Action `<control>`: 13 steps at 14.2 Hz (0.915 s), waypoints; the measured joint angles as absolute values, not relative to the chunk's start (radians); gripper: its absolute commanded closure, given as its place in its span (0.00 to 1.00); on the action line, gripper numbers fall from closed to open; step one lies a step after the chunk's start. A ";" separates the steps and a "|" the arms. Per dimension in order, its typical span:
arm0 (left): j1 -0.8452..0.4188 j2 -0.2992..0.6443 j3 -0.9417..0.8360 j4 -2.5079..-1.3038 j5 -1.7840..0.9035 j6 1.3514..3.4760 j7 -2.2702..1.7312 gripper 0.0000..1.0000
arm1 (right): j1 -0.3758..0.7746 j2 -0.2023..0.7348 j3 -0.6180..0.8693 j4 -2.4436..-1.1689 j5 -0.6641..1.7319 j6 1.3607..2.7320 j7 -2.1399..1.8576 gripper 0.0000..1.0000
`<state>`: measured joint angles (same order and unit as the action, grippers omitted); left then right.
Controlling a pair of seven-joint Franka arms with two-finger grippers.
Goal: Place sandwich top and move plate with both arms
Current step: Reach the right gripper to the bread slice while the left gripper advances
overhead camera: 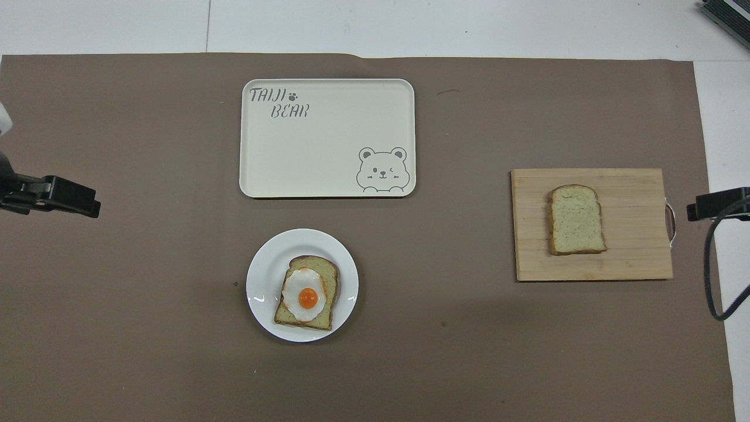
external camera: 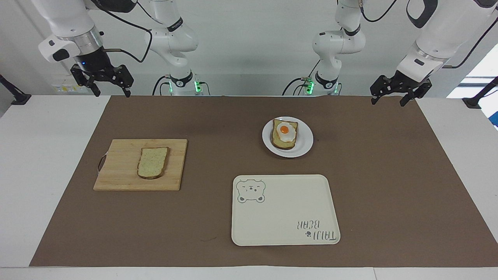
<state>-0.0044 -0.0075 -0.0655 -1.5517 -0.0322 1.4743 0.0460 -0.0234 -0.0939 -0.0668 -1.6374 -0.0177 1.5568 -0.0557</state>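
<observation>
The sandwich top [external camera: 153,162] [overhead camera: 576,220], a plain bread slice, lies flat on a wooden cutting board [external camera: 120,171] [overhead camera: 633,252] toward the right arm's end of the table. The round white plate [external camera: 305,142] [overhead camera: 261,281] sits mid-table and carries a bread slice topped with a fried egg [external camera: 285,134] [overhead camera: 306,296]. My right gripper [external camera: 112,93] [overhead camera: 712,205] hangs open and empty, high over the table's edge at its own end, apart from the board. My left gripper [external camera: 388,103] [overhead camera: 70,198] hangs open and empty over the mat's edge at its end.
A cream rectangular tray [external camera: 284,210] [overhead camera: 316,146] with a bear print lies farther from the robots than the plate, with nothing on it. A brown mat [external camera: 389,186] covers most of the white table. The cutting board has a small handle at its outer end.
</observation>
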 measured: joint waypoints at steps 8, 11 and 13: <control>-0.004 -0.008 -0.065 -1.552 -0.032 1.474 0.046 0.00 | -0.024 -0.094 -0.067 -1.638 -0.018 1.557 -0.055 0.00; -0.004 -0.008 -0.064 -1.552 -0.032 1.472 0.046 0.00 | -0.024 -0.095 -0.067 -1.641 -0.018 1.555 -0.055 0.00; -0.004 -0.008 -0.062 -1.552 -0.032 1.472 0.046 0.00 | -0.024 -0.098 -0.067 -1.649 -0.018 1.555 -0.055 0.00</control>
